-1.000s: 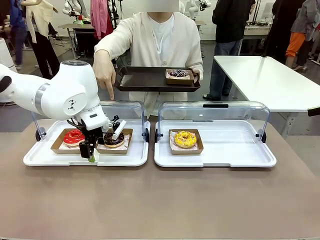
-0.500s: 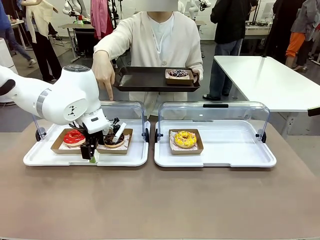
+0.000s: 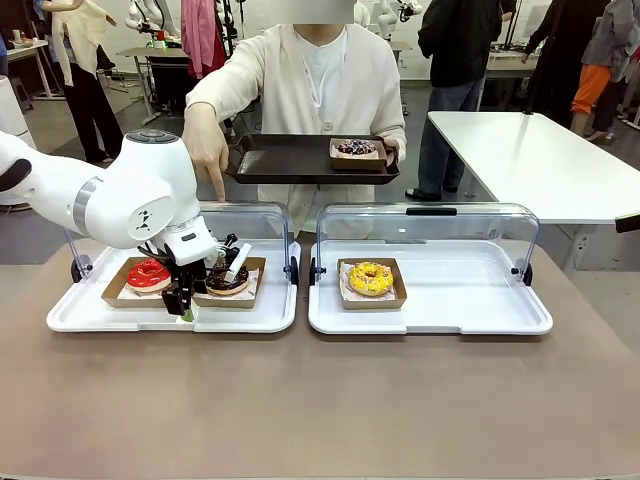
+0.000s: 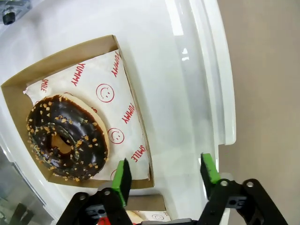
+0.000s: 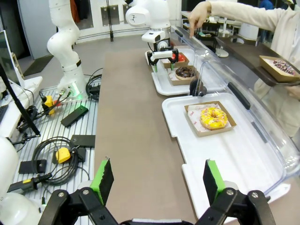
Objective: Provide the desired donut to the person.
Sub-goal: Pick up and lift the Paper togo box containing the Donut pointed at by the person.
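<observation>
On the tabletop [image 3: 320,400], the chocolate donut [image 4: 65,138] sits in its cardboard tray [image 4: 84,51] on the left white serving tray [image 3: 150,318], beside a red donut [image 3: 148,273]. From the far side the person's hand [image 3: 208,150] points down at it. The left tool [image 4: 166,172] has settled at the cardboard tray's near wall, and its fingers have begun drawing in around it without gripping yet. Pickup looks imminent. The right tool [image 5: 157,180] hangs released, well apart.
</observation>
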{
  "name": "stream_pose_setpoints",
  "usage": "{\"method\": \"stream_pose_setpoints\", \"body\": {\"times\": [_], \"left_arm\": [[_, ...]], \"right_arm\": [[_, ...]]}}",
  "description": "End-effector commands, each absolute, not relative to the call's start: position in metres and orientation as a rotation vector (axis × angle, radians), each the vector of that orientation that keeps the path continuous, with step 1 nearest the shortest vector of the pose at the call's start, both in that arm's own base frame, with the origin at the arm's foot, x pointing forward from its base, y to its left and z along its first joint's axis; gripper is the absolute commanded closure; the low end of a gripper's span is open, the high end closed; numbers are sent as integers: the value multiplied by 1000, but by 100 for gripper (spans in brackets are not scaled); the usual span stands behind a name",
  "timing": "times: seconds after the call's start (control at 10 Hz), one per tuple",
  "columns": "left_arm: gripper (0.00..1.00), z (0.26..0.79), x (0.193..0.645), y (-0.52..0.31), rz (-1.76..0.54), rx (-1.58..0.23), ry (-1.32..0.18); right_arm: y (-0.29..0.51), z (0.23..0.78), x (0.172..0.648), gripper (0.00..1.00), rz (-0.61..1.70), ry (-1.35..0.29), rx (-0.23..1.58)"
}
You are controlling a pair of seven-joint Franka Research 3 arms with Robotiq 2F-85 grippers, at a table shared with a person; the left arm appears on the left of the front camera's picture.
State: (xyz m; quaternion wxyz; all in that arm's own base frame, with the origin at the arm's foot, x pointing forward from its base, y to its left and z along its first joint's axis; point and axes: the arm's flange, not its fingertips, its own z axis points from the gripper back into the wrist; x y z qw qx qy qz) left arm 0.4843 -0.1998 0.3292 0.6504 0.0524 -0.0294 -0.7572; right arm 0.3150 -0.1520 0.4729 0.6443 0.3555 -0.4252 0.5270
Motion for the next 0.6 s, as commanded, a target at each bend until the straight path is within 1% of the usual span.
{"method": "stream_pose_setpoints", "body": {"times": [0.0, 0.1, 0.2, 0.3, 0.4, 0.5], "left_arm": [[100, 332, 485, -199, -1723, 101, -80], [100, 335, 485, -198, -1723, 90, -90], [29, 336, 487, -197, -1728, 85, -87], [38, 333, 487, -197, -1728, 76, -83], [41, 331, 486, -198, -1726, 74, -81], [94, 331, 487, -197, -1735, 77, -82]], "right_arm": [[-153, 473, 317, 0, 1204, -980, 807], [-153, 473, 317, 0, 1204, -980, 807], [-153, 473, 317, 0, 1204, -980, 807], [-153, 473, 317, 0, 1204, -980, 807], [-153, 473, 317, 0, 1204, -980, 807], [-153, 473, 317, 0, 1204, -980, 807]]}}
